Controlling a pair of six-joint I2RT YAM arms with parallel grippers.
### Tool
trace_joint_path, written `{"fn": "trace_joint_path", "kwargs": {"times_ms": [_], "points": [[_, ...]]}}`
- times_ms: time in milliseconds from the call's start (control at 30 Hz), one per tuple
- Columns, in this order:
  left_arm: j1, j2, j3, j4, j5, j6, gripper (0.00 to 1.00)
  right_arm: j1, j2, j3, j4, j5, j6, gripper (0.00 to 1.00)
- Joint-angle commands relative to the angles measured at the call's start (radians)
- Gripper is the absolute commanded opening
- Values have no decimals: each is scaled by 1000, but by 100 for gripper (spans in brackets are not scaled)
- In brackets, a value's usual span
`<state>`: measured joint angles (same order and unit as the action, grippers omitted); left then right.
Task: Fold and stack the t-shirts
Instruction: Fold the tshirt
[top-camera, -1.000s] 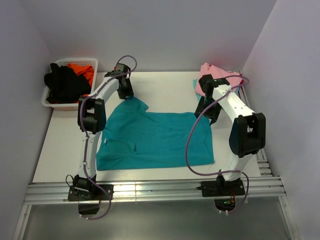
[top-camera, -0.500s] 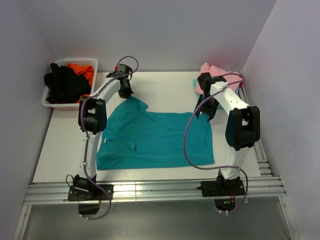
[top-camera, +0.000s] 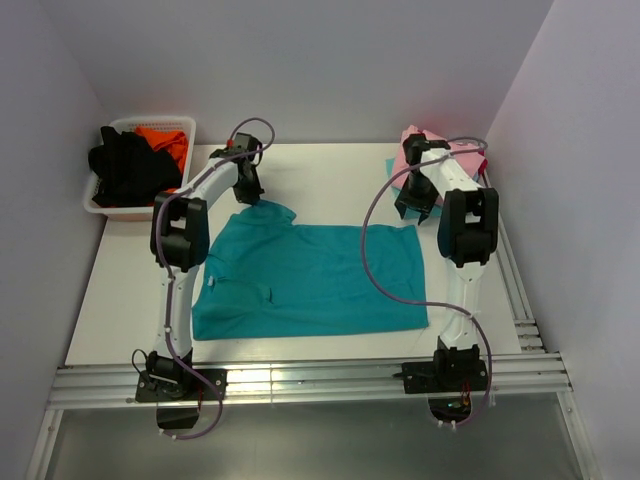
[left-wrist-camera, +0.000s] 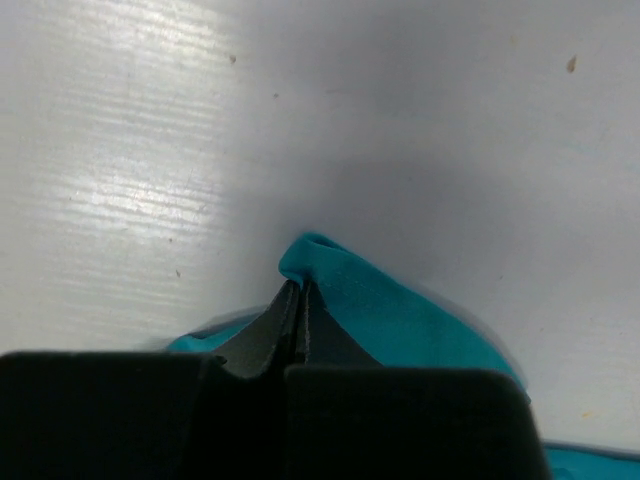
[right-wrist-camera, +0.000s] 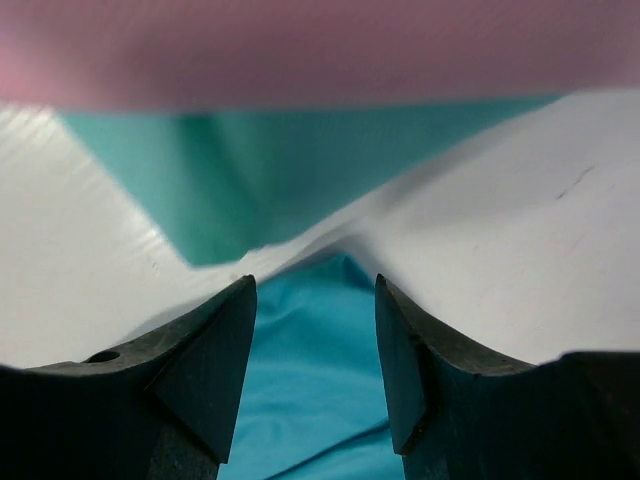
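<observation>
Spread flat across the middle of the table (top-camera: 330, 175) as a teal t-shirt (top-camera: 310, 275), with one sleeve reaching toward 11 o'clock, pinched there into a small peak between the closed fingers of the left gripper (left-wrist-camera: 300, 300). Poised at 2 o'clock with the right gripper (right-wrist-camera: 315, 290), jaws apart, over the far corner of that shirt, with cloth beneath the gap but not clasped. Just beyond, at 1 o'clock, folded pink t-shirt (right-wrist-camera: 320, 50) on pale aqua t-shirt (right-wrist-camera: 260, 170); at 10 o'clock, beside the table's edge, white basket (top-camera: 100, 205) of black and orange clothes.
</observation>
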<state>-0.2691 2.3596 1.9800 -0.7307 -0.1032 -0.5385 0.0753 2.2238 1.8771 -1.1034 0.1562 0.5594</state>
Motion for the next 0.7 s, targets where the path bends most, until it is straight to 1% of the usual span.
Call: {"fn": "trace_joint_path", "kwargs": {"times_ms": [0, 133, 367, 667], "points": [[-5, -29, -46, -110, -1, 6, 0, -46, 28, 63, -15, 49, -4, 58], [-5, -43, -56, -122, -13, 14, 0, -68, 43, 54, -4, 40, 10, 57], [-5, -37, -40, -133, -10, 9, 0, -68, 2, -70, 59, -17, 28, 54], [-5, -25, -33, -128, -1, -9, 0, -46, -1, -75, 57, -23, 25, 54]]}}
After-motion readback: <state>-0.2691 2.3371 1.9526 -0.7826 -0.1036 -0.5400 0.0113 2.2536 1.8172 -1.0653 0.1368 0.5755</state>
